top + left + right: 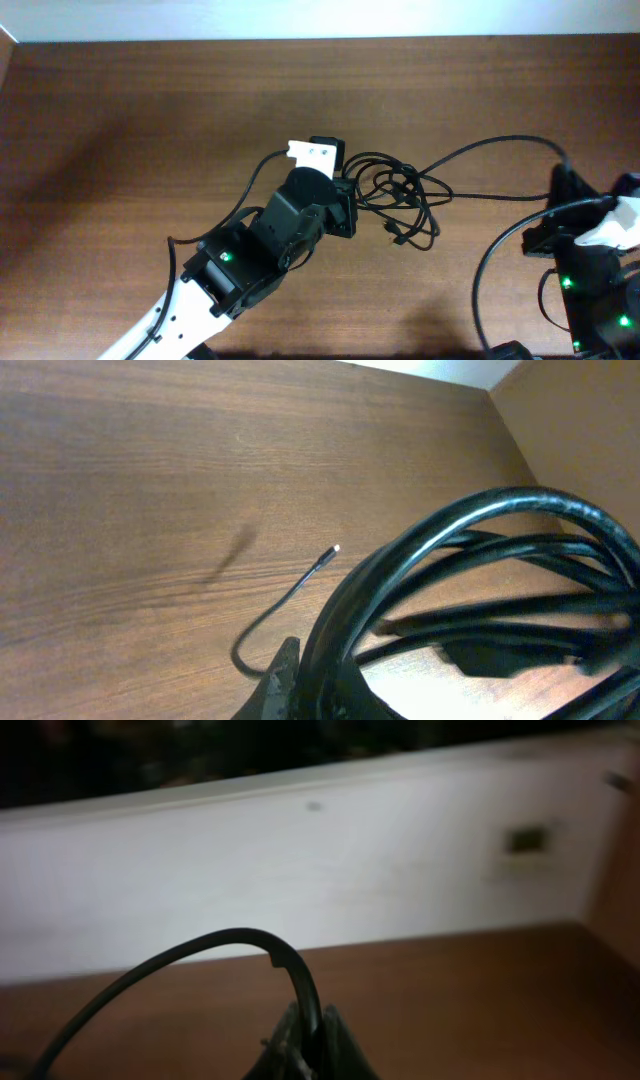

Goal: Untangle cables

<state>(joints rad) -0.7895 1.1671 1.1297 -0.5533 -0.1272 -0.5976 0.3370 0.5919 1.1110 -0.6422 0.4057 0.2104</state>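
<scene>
Between the fingers of the left gripper (292, 682), the cables (470, 520) are bunching into one thick loop. A pull from here is likely tightening the knot rather than loosening it. As I am judging it, a hard tug from either side is risking a snag, or a strand slipping out of the grip. Those fingers are looking clenched on the bundle, though only their dark tips are showing at the bottom edge of the wrist view. Just beyond them a thin silver-tipped end (335, 549) is sticking out loose above the table (120, 480). Farther off, the right gripper (308, 1048) is pinching a long cable (240, 934), with its fingers closing tight around the strand as it is arching up and away. Overhead, that strand is running across to the tangle beside the left fingers.
</scene>
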